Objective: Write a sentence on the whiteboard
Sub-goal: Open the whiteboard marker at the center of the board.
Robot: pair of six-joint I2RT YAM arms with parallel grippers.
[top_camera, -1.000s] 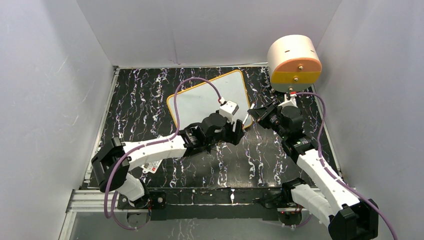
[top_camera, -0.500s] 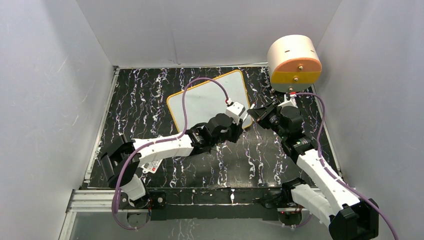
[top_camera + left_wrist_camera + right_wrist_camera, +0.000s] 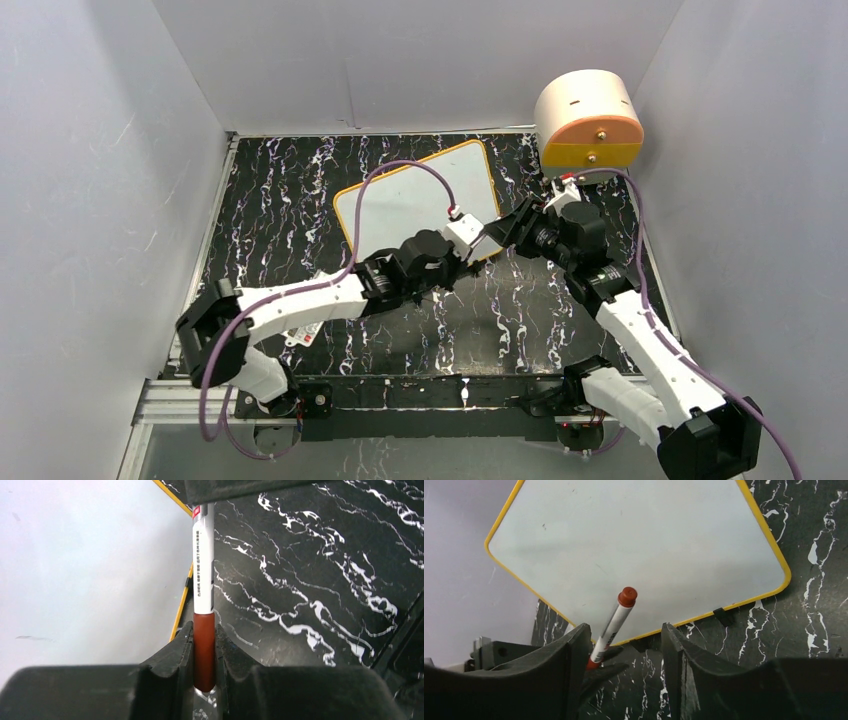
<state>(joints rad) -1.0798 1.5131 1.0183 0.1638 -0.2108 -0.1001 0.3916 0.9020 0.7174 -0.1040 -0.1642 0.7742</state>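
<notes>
Jaws of the left gripper [image 3: 204, 632] are closed hard on a marker [image 3: 203, 570], one pad pressing each side of its reddish-brown cap [image 3: 204, 652]. No gap shows between pads and cap. The marker's white printed barrel runs straight out from this grip, past the tips, toward the right arm.

Whiteboard [image 3: 649, 545]: it lies flat on the black marbled bench [image 3: 310, 570], toward the far centre and turned at an angle. Its yellow frame passes directly behind the marker barrel in the left wrist view. The white surface carries only a few faint smudges. The top view places both grippers over the board's near right edge.

Right gripper [image 3: 624, 630]: its jaws stand roughly half open, one finger on each side of the marker's far end. The brown end knob [image 3: 627, 596] stands free between them. The barrel runs close beside one finger, and whether it touches there cannot be told. A clear gap separates it from the other finger. This gripper holds nothing.

Far right: a cream drum [image 3: 588, 115] with an orange and yellow face stands at the bench's back corner, just beyond the right gripper.
</notes>
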